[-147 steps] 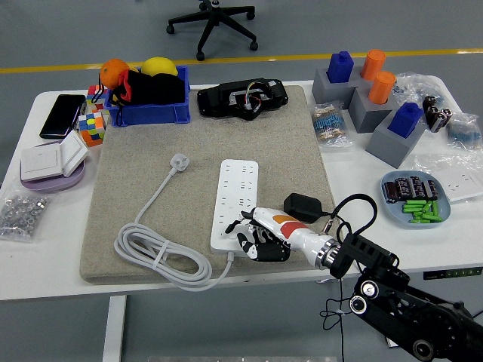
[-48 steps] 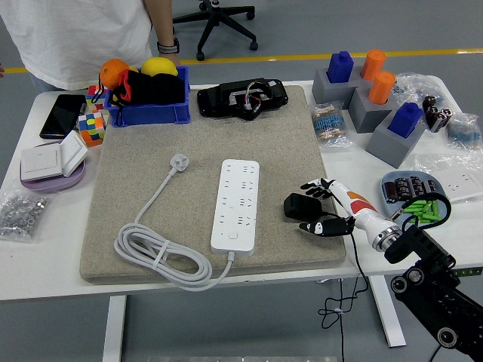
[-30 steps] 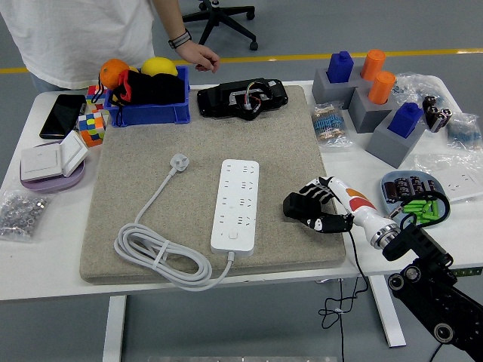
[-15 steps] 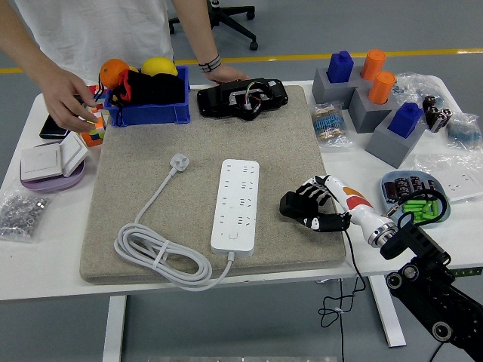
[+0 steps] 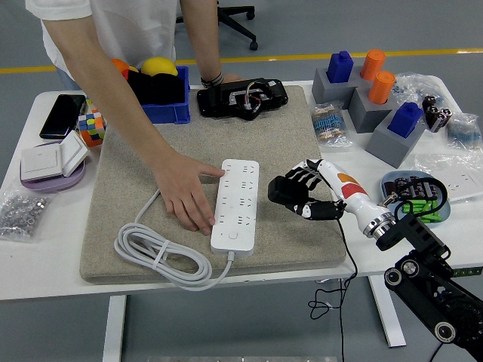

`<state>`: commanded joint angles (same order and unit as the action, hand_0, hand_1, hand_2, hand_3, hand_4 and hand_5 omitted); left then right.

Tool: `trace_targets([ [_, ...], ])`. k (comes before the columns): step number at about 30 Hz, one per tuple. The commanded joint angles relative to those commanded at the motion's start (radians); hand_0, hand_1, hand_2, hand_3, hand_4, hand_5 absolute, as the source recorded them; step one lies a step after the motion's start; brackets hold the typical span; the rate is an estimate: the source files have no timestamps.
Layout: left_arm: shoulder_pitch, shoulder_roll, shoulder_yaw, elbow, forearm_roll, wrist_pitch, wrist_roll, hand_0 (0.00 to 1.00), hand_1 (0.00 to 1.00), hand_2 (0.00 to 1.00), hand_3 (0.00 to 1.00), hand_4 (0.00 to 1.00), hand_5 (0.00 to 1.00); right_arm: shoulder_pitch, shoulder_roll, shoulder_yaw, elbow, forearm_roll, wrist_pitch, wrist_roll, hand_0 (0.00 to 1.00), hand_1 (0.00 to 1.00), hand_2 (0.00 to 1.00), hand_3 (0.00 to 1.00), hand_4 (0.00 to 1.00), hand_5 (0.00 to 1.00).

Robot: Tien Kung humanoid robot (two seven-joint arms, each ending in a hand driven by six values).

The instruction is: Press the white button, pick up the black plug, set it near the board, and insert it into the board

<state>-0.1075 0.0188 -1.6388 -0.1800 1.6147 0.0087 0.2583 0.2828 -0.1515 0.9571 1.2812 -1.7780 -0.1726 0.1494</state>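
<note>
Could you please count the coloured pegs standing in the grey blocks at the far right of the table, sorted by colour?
Blue pegs: 2, one at the back and one at the front
Orange pegs: 2, one at the back and one in the middle
Total: 4

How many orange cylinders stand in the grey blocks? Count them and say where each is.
2. One orange cylinder stands at the far right, next to a blue peg; the other stands just nearer the robot. None seems hidden.
</note>
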Motion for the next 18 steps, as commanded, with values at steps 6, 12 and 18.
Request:
trace_targets([
  [6, 0.000, 0.000, -0.001, 0.000, -0.001, 0.001, 0.000, 0.465, 0.495, 0.513, 0.577, 0.599, 0.256, 0.009, -0.003, -0.043, 0.029, 0.016, 0.008, -0.005, 0.441, 0.349, 0.375, 0.482, 0.803, 0.002],
  [12, 0.000, 0.001, -0.005, 0.000, 0.005, 0.000, 0.001, 0.465, 0.495, 0.513, 0.578, 0.599, 0.256, 0.018, -0.004, -0.076, 0.020, 0.024, 0.010, -0.006, 0.446, 0.353, 0.379, 0.487, 0.787, 0.002],
  [18, -0.001, 0.000, -0.003, 0.000, 0.003, 0.001, 0.001, 0.466, 0.495, 0.512, 0.577, 0.599, 0.256, 0.030, 0.005, -0.111, -0.011, 0.033, 0.007, 0.000, 0.449, 0.354, 0.380, 0.488, 0.780, 0.002],
])
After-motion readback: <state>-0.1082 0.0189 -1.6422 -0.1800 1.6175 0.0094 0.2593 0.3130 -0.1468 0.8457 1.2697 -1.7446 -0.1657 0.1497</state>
